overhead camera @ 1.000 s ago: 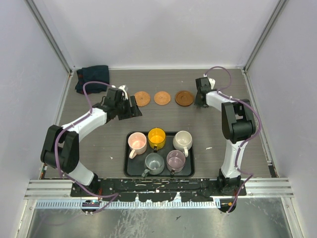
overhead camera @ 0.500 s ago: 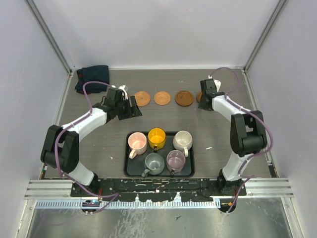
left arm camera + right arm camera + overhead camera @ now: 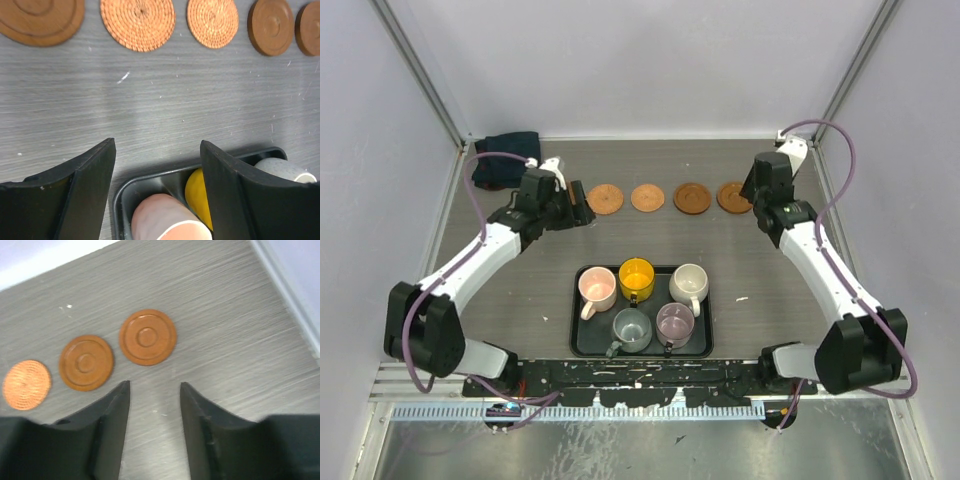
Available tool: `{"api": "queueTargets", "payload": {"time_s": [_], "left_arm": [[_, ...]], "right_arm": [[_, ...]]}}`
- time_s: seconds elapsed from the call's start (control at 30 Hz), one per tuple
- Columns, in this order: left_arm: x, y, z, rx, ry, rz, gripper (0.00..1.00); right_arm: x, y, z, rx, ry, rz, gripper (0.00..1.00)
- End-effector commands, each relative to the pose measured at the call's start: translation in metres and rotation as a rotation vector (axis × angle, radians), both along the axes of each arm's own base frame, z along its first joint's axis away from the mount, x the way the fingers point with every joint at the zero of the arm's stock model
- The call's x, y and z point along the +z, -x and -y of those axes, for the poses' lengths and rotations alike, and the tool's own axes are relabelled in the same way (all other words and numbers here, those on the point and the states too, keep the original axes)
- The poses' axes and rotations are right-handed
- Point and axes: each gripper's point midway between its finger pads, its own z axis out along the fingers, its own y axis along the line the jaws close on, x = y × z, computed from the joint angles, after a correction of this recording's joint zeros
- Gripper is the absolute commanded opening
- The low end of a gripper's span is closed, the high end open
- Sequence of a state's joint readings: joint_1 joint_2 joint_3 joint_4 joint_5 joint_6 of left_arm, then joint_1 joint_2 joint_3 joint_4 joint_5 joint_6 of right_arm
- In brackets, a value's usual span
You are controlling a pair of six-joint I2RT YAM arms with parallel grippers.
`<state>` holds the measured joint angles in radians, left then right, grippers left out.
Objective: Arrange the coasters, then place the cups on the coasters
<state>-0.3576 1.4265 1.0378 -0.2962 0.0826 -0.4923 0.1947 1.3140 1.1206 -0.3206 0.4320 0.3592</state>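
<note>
Coasters point(image 3: 137, 22) lined along the far edge of your bench point(image 3: 520, 300), cups point(image 3: 636, 275) on the tray point(image 3: 708, 320) by the near edge, left gripper point(image 3: 157, 150) and right gripper point(image 3: 152, 387) jaws apart, empty

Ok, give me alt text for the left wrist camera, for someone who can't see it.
The left gripper hangs open and empty over the table, with five coasters in a row across the top edge. Between its fingers, the corner of the black tray shows the pink cup and part of the yellow cup, with the white cup beyond the right finger.
</note>
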Motion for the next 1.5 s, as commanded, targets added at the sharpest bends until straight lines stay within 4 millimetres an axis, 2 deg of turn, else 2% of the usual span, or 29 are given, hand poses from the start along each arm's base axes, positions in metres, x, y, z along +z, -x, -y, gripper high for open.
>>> {"api": "queueTargets", "payload": {"time_s": [0.0, 0.07, 0.23, 0.33, 0.4, 0.47, 0.57, 0.77, 0.87, 1.0, 1.13, 1.27, 1.47], "left_arm": [[0.052, -0.01, -0.025, 0.075, -0.068, 0.157, 0.71], [0.058, -0.007, -0.032, 0.096, -0.079, 0.173, 0.72], [0.07, 0.002, -0.049, 0.154, -0.11, 0.212, 0.76], [0.073, 0.006, -0.056, 0.172, -0.131, 0.219, 0.77], [0.072, 0.007, -0.06, 0.182, -0.141, 0.215, 0.83], [0.072, 0.009, -0.062, 0.188, -0.146, 0.214, 0.98], [0.069, 0.012, -0.068, 0.207, -0.158, 0.213, 0.98], [0.077, 0.023, -0.081, 0.27, -0.155, 0.231, 0.98], [0.089, 0.03, -0.086, 0.291, -0.142, 0.265, 0.98], [0.095, 0.039, -0.094, 0.313, -0.155, 0.278, 0.98], [0.087, 0.051, -0.102, 0.325, -0.193, 0.233, 0.98], [0.075, 0.059, -0.104, 0.317, -0.204, 0.187, 0.98], [0.063, 0.072, -0.122, 0.417, -0.24, 0.13, 0.98]], "right_arm": [[0.028, 0.013, 0.025, -0.105, 0.058, 0.127, 0.62], [0.036, 0.02, 0.033, -0.144, 0.072, 0.161, 0.7], [0.044, 0.034, 0.053, -0.245, 0.104, 0.223, 0.83], [0.045, 0.041, 0.06, -0.28, 0.11, 0.253, 0.86], [0.048, 0.043, 0.063, -0.296, 0.109, 0.269, 0.87], [0.05, 0.046, 0.066, -0.313, 0.113, 0.275, 0.89], [0.053, 0.052, 0.073, -0.356, 0.118, 0.29, 0.95], [0.058, 0.067, 0.084, -0.429, 0.118, 0.32, 0.96], [0.063, 0.077, 0.089, -0.458, 0.11, 0.345, 0.96], [0.067, 0.082, 0.086, -0.438, 0.084, 0.369, 0.96], [0.061, 0.082, 0.077, -0.381, 0.056, 0.329, 0.96], [0.045, 0.083, 0.07, -0.346, 0.046, 0.243, 0.96], [0.029, 0.093, 0.068, -0.324, 0.054, 0.156, 0.96]]}}
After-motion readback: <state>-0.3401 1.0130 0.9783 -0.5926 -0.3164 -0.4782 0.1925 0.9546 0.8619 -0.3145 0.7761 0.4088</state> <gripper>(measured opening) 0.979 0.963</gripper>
